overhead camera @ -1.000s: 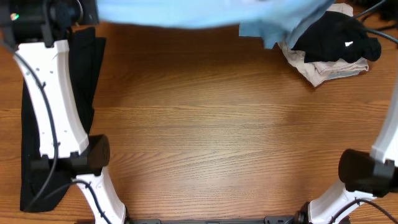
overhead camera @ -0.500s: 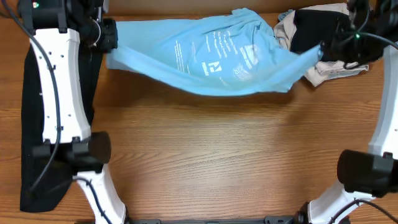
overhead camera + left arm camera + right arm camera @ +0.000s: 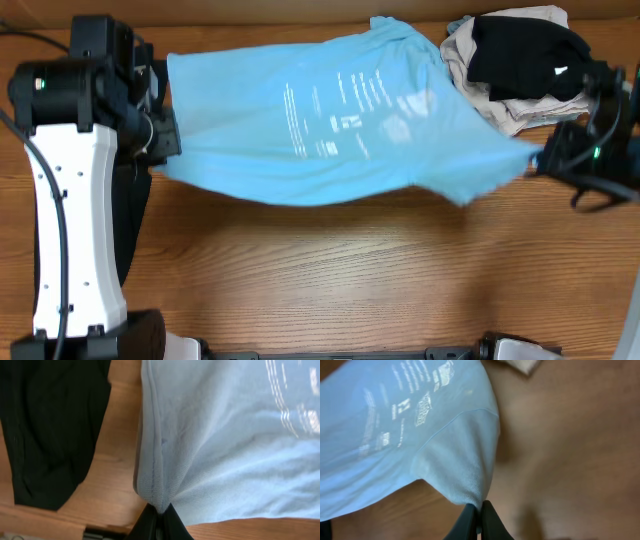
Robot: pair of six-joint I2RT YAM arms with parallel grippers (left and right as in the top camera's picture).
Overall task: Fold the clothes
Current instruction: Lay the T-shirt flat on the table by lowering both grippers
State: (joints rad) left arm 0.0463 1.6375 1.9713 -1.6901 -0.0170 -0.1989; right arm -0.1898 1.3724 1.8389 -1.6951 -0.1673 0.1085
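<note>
The light blue T-shirt (image 3: 340,120) is stretched across the tabletop (image 3: 330,270) toward 12 o'clock, lettering up. The left pincer (image 3: 159,512) is clamped on its edge at 10 o'clock, and the right pincer (image 3: 480,508) pinches its sleeve at 3 o'clock. A black garment (image 3: 520,50) tops a beige heap (image 3: 520,112) at 1 o'clock.

T-shirt (image 3: 340,130) spans the rear tabletop (image 3: 350,280) between the left gripper (image 3: 159,514) and right gripper (image 3: 480,511); a garment heap (image 3: 520,70) lies behind its right end, a long garment (image 3: 50,425) left of it.
</note>
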